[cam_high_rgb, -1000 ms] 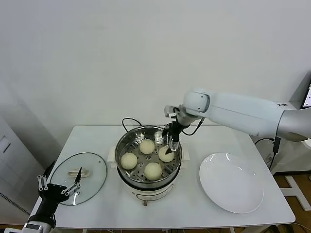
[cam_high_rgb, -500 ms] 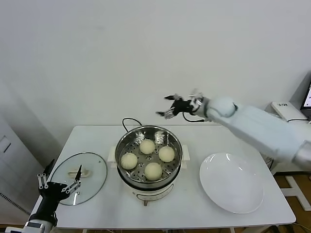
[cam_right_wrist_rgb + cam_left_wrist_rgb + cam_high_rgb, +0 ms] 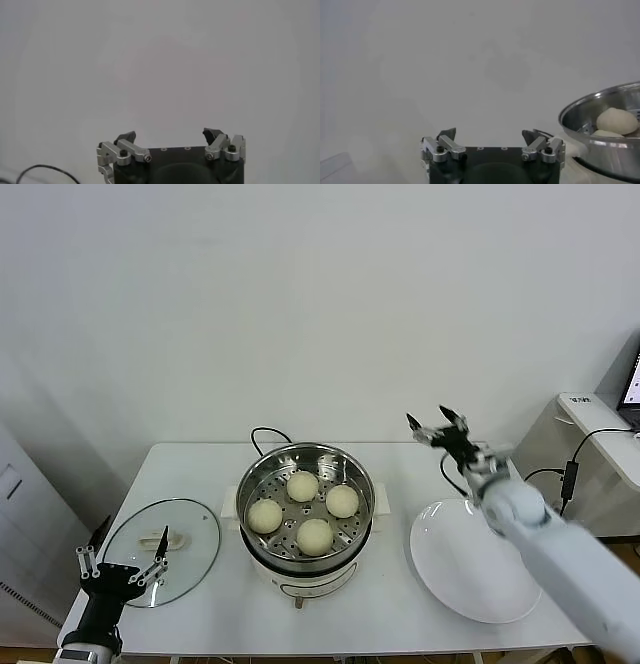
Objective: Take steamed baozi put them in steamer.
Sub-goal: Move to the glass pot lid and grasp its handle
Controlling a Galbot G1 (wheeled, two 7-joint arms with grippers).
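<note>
Inside steamer: four baozi; right gripper well apart, open

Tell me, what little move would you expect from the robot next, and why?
Probably the right gripper, open and empty above the bare white plate, just lowers to rest. All four baozi already sit in the steamer, so nothing remains to carry. The left gripper waits open by the glass lid.

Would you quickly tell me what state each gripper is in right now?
Left gripper: open, empty, parked by the glass lid.
Right gripper: open, empty, raised in the air beyond the white plate.
</note>
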